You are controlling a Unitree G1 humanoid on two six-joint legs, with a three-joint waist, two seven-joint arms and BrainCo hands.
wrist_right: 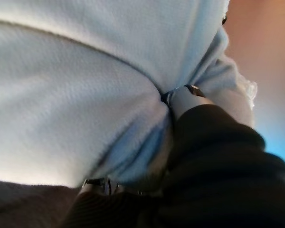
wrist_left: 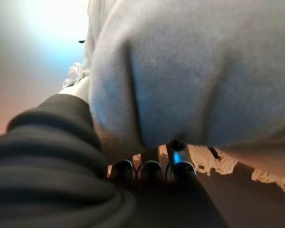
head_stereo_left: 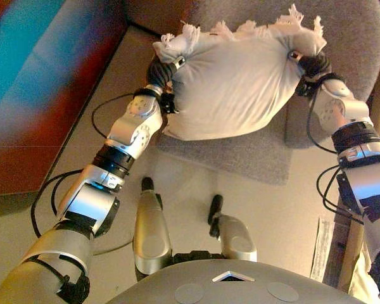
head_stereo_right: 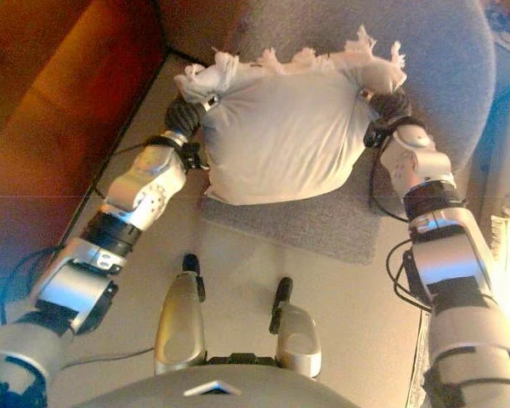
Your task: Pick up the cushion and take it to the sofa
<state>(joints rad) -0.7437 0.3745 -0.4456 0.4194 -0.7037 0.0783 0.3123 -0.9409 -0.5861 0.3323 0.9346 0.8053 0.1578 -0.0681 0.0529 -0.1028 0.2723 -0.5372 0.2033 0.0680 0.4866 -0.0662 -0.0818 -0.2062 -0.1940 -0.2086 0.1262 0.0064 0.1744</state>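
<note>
Pale flooring [head_stereo_left: 259, 202] ran below the robot, with a grey sofa standing on it and a dark reddish glossy panel along the robot's left. Between the two hands hung the cushion [head_stereo_left: 231, 85], white and plump, held off the floor at the sofa. Its long axis ran side to side, from one hand across to the other, and its tasselled fringe pointed away from the robot. On the cushion's left end the left hand [head_stereo_left: 163, 71] was clamped, thumb pinching the fabric against the fingers underneath. At the opposite end the right hand [head_stereo_left: 311, 65] gripped likewise, fingers curled beneath and thumb dug into the cloth.
</note>
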